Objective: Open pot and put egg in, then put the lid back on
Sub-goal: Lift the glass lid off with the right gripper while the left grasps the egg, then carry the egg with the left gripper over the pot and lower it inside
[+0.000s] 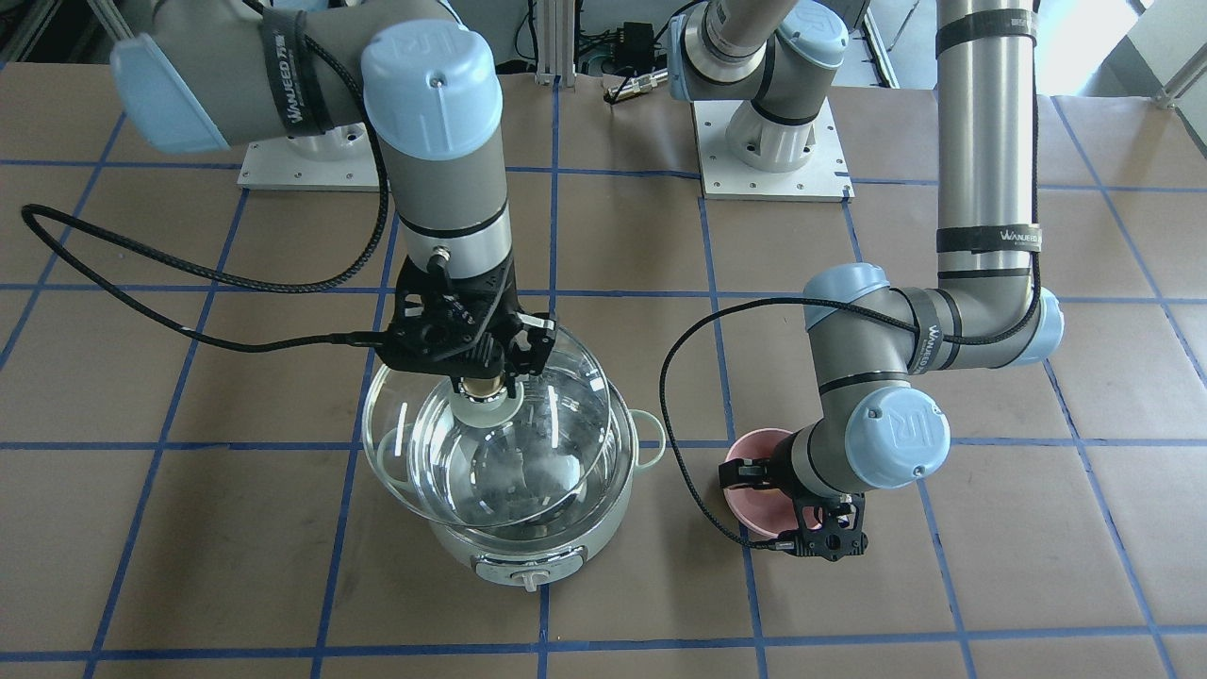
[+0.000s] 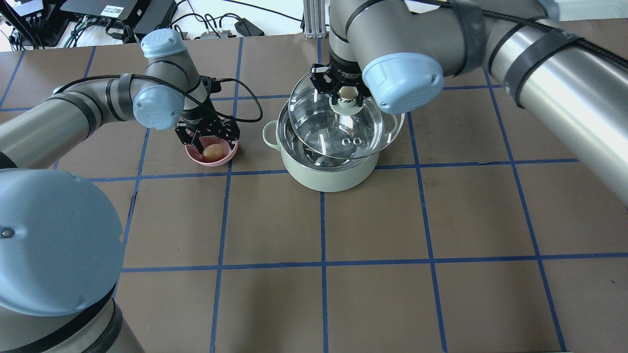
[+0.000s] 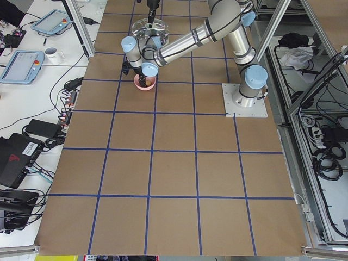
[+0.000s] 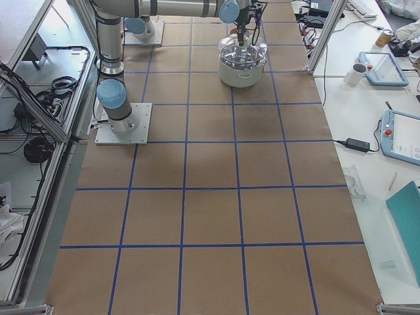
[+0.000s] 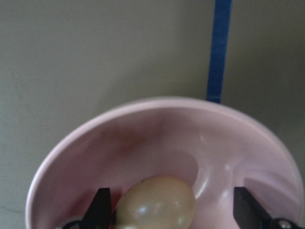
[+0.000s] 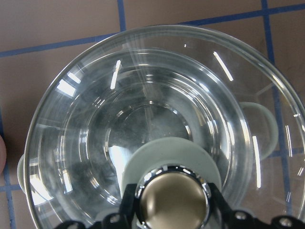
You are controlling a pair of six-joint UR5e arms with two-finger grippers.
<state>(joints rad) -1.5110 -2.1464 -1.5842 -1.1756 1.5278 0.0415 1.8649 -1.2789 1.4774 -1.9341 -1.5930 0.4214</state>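
**Lid held off the pot, egg in the bowl**

The right pincer [image 1: 486,382] is clamped on the knob [image 6: 172,200] of the lid [image 2: 338,132], one jaw on each side of the knob. The lid hangs from that grip, raised over the pot [image 2: 326,176] and tilted. In the front-facing view its low edge dips toward the pot's dial side and its high edge rises toward the robot. Whether the low edge touches the pot's rim I cannot tell. Through the glass the wrist view shows the shiny steel inside of the pot and one pale green loop handle at the right.

The pot stands upright on the bench [image 2: 441,220], across a blue tape line [image 2: 322,230], with its dial [image 1: 531,577] facing away from the robot.

The left pincer [image 2: 208,147] is down inside the pink bowl [image 2: 228,156] with its jaws spread wide. In its wrist view the two black fingers [image 5: 101,210] stand on either side of the egg [image 5: 155,202]. The egg sits right against one finger and well clear of the other. It lies on the bowl's floor, not lifted.

The bowl rests on the bench just beside the pot, on the robot's left of it, the two apart.
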